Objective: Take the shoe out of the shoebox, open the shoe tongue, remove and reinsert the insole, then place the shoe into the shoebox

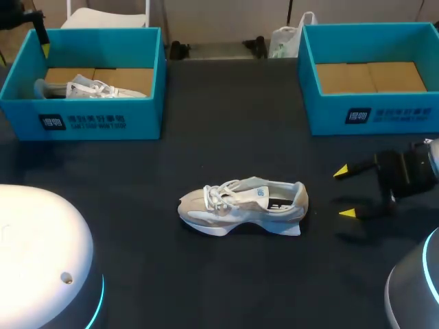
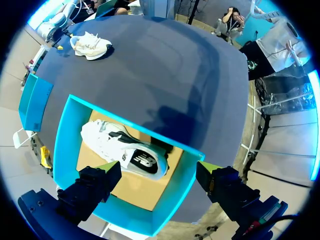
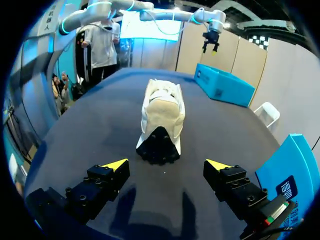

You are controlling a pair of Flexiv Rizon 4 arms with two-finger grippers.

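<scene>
**DESK:** While the right gripper point(image 3: 166, 164) hangs low over the dark table point(image 1: 206, 274), fingers spread wide and gripping nothing, where is the shoe?

**FIELD:** Just ahead of it. The pale shoe point(image 3: 161, 120) stands on its sole mid-table, heel toward the yellow tips and toe pointing away. Neither finger touches it.

**DESK:** Which step is that?

**FIELD:** The shoe is out of a box, so by my reading the tongue and insole work comes next. Nothing shows whether the insole has been handled. The next move likely calls for the right gripper to close on the heel and steady it, so the tongue can be lifted without the shoe sliding or tipping.

**DESK:** And farther back?

**FIELD:** Two blue boxes sit at the far edge. The right shoebox point(image 1: 329, 110) shows only its cardboard floor. The left shoebox point(image 1: 103, 120) holds a second shoe point(image 2: 125, 150), and the left gripper point(image 2: 156, 166) hovers above it, fingers wide apart and empty.

**DESK:** What does each camera add?

**FIELD:** The left wrist view looks straight down into that box and shows the second shoe upright, whereas the head view catches only a strip of it over the wall. The right wrist view gives the heel and its dark tread. The head view gives the shoe's side profile and open collar.
</scene>
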